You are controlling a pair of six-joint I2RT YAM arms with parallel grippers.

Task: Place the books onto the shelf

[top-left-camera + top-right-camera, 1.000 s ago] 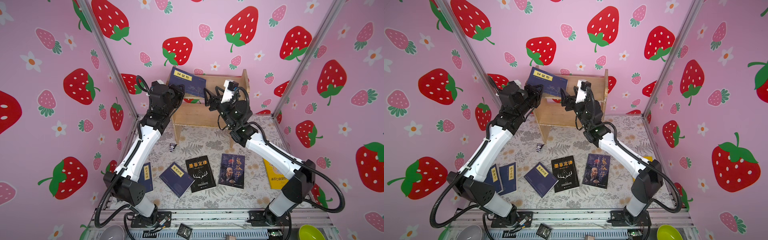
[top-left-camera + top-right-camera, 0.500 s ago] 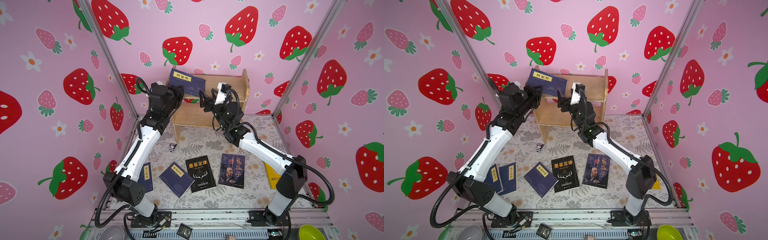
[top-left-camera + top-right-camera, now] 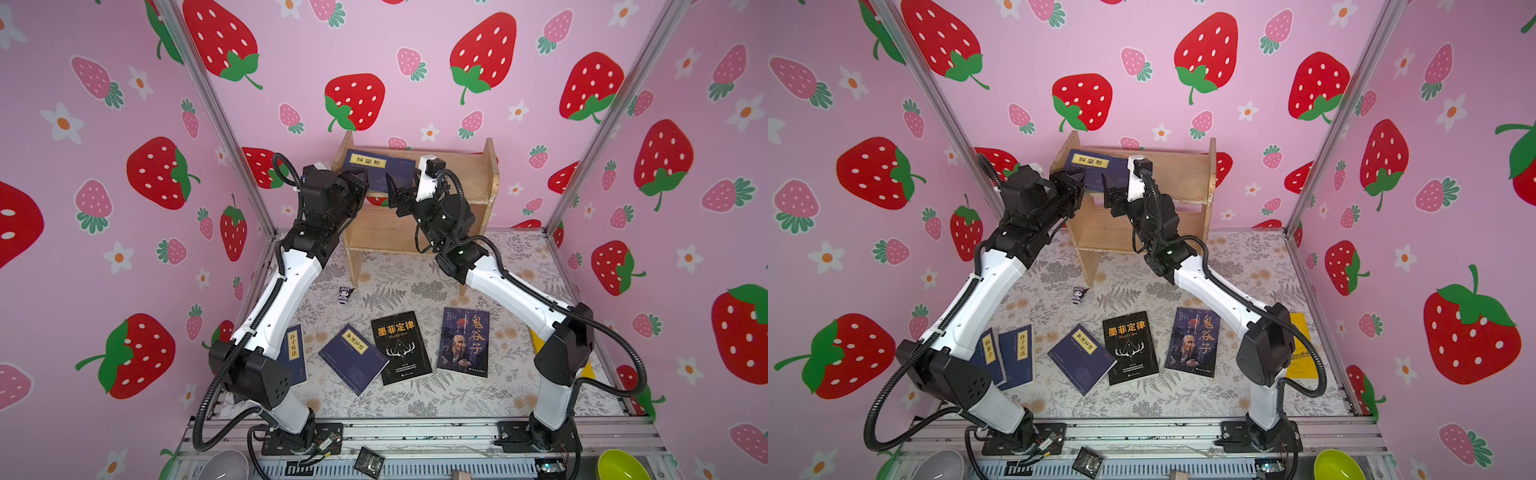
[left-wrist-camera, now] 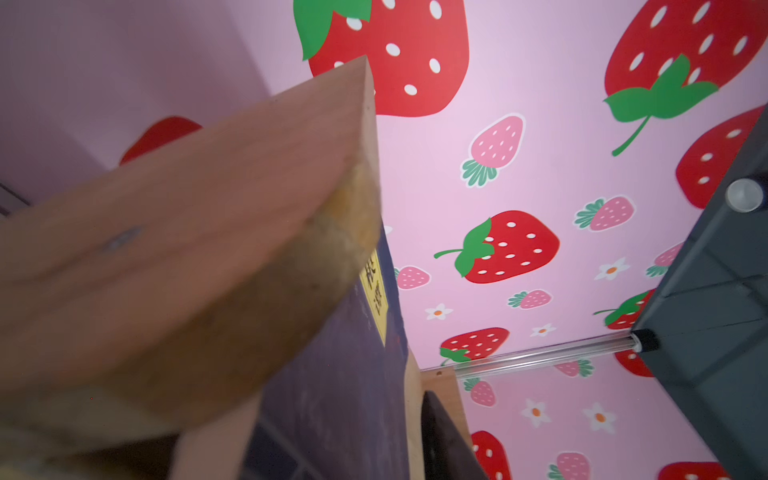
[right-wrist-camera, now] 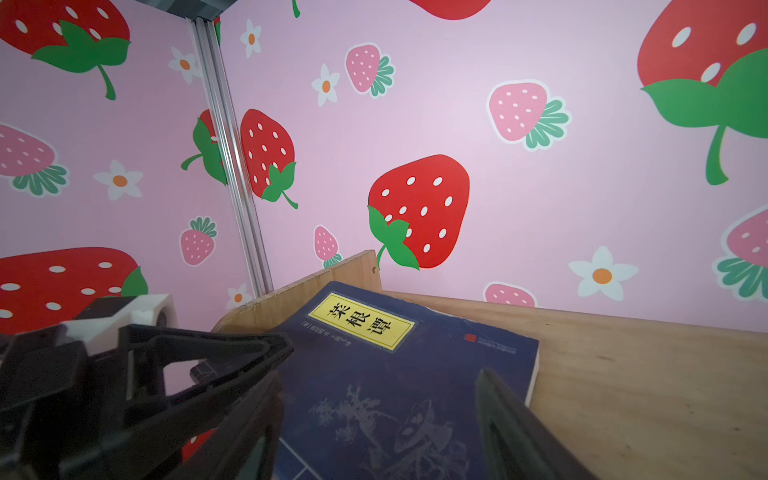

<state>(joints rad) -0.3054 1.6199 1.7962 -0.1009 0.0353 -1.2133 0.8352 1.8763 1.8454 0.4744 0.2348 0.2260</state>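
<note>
A navy book with a yellow label [image 3: 374, 166] [image 3: 1092, 164] [image 5: 374, 357] lies tilted on the top tier of the wooden shelf [image 3: 457, 174] [image 3: 1183, 174], its far end against the side panel [image 4: 208, 249]. My left gripper [image 3: 359, 185] [image 3: 1077, 183] is open at the book's left edge; one finger [image 4: 440, 436] stands just off the cover. My right gripper [image 3: 395, 187] [image 5: 382, 436] hovers open over the cover. On the mat lie a navy book [image 3: 353, 357], a black one with antlers [image 3: 401, 347], one with an old man's face [image 3: 465, 340] and a yellow one [image 3: 1300, 349].
Two more navy books [image 3: 988, 353] [image 3: 1019, 353] lie partly under my left arm. A tiny dark figurine [image 3: 345, 294] stands near the shelf's front left leg. A grey bowl [image 3: 224, 467] and a green bowl [image 3: 621, 465] sit beyond the front rail.
The left gripper's jaws have parted and let go of the navy book. My right gripper has moved left, over the book's cover. The book has turned a little and come down flatter.
</note>
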